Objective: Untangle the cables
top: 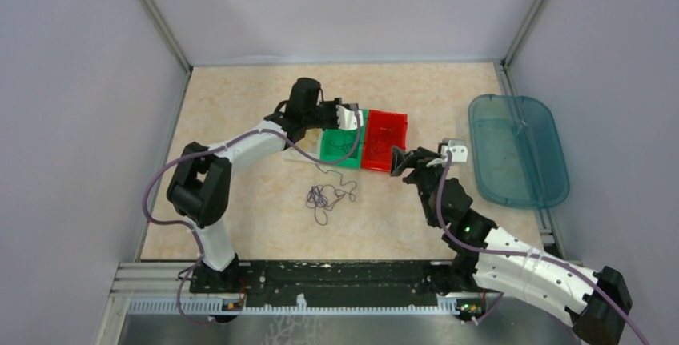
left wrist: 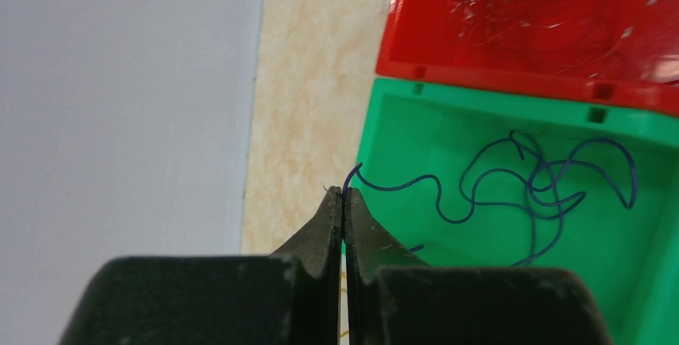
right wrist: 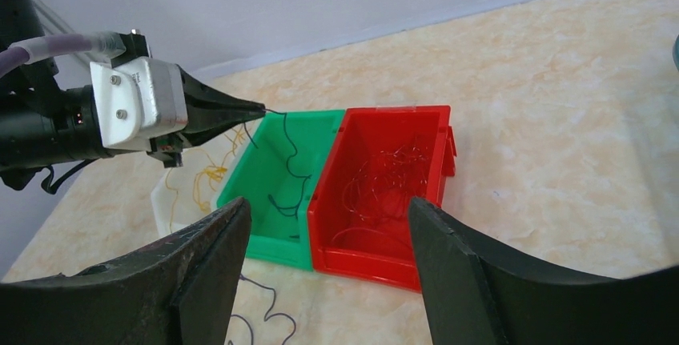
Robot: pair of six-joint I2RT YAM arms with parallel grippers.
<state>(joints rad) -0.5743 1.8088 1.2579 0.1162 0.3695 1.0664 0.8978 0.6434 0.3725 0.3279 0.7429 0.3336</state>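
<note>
three bins sit mid-frame on the beige table (top: 240, 121): the green bin (right wrist: 272, 241) holds a dark purple cable (left wrist: 544, 193) whose end the left gripper (left wrist: 343, 193) pinches tight, the red bin (right wrist: 360, 265) holds red cables (right wrist: 392, 177), and the white bin (right wrist: 160, 201) holds yellow cables (right wrist: 210, 175). the right gripper (right wrist: 328, 205) gapes apart just right of the red bin. below the bins a purple tangle (top: 323, 196) lies loose, with a teal tray (top: 516, 153) at right and grey walls (top: 80, 81) around.

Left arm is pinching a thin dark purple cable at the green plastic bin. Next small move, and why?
Probably open the left gripper and let go. Its shut tips pinch only one end of the thin dark purple cable at the edge of the green plastic bin, and the rest of the cable lies loosely inside that bin, with no other cable seen there.
</note>
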